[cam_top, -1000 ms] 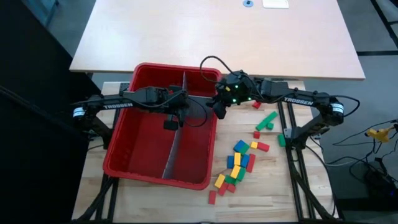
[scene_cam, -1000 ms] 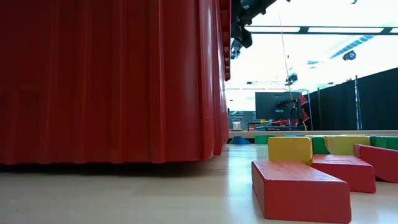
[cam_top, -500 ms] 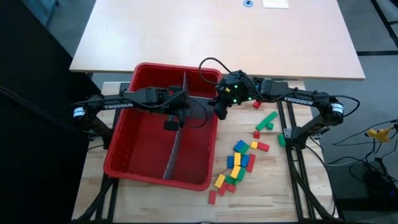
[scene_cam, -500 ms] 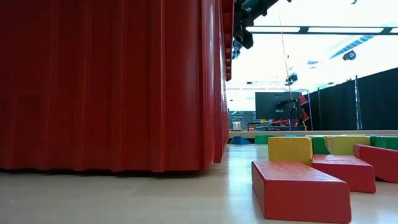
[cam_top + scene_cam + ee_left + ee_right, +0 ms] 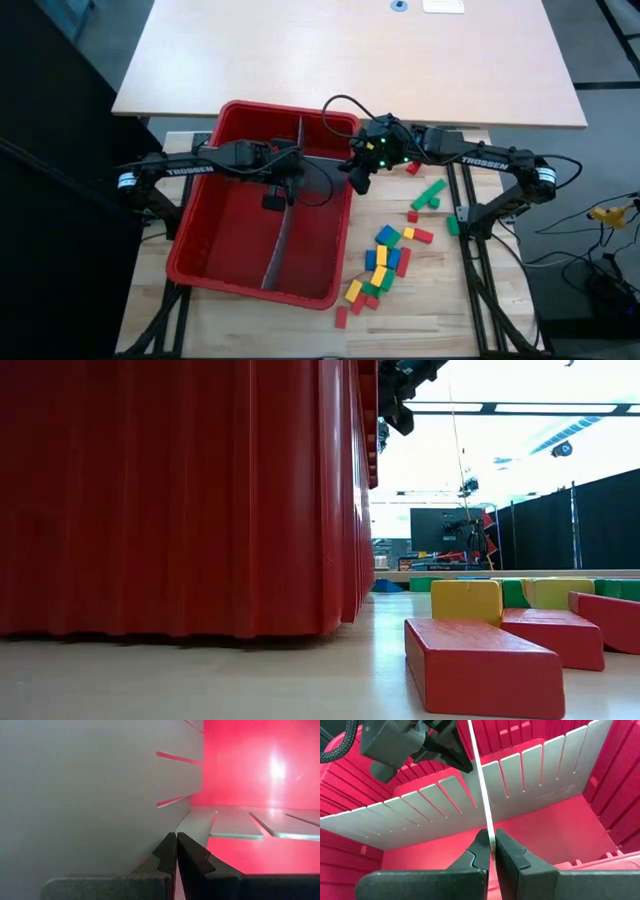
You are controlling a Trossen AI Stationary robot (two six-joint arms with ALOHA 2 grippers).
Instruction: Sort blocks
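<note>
Looking straight down in the high view, the left gripper [image 5: 274, 199] hangs inside the big red plastic bin [image 5: 215, 268], just beside the long grey slotted divider panel [image 5: 281, 236] that runs lengthwise through it. The right gripper [image 5: 357, 182] sits at the bin's rim on the opposite side, near a shorter grey panel [image 5: 322, 176] lying crosswise between the two grippers. The small red, green, blue and yellow rectangular blocks [image 5: 384, 262] lie scattered on the light wooden table [image 5: 440, 300], outside the bin and well apart from the left gripper, nearer the right one.

At table height in the low view, the bin's ribbed red wall [image 5: 180, 495] fills most of the picture, with a flat red block [image 5: 482, 665] closest, a yellow block [image 5: 466, 601] behind it and more blocks farther back. A dark part of one arm [image 5: 400, 390] shows above the bin's edge.

From the left wrist view, the left gripper's fingers [image 5: 192, 862] are pressed together with nothing visible between them, beside the long panel's grey face [image 5: 80, 795], above the red floor.

From the right wrist view, the right gripper's fingers [image 5: 510, 852] are pinched narrowly onto the thin edge of a grey slotted panel [image 5: 479, 785]; beyond it a second slotted panel [image 5: 520, 790] stands across the bin, with the left arm's dark gripper [image 5: 415, 742] behind.
</note>
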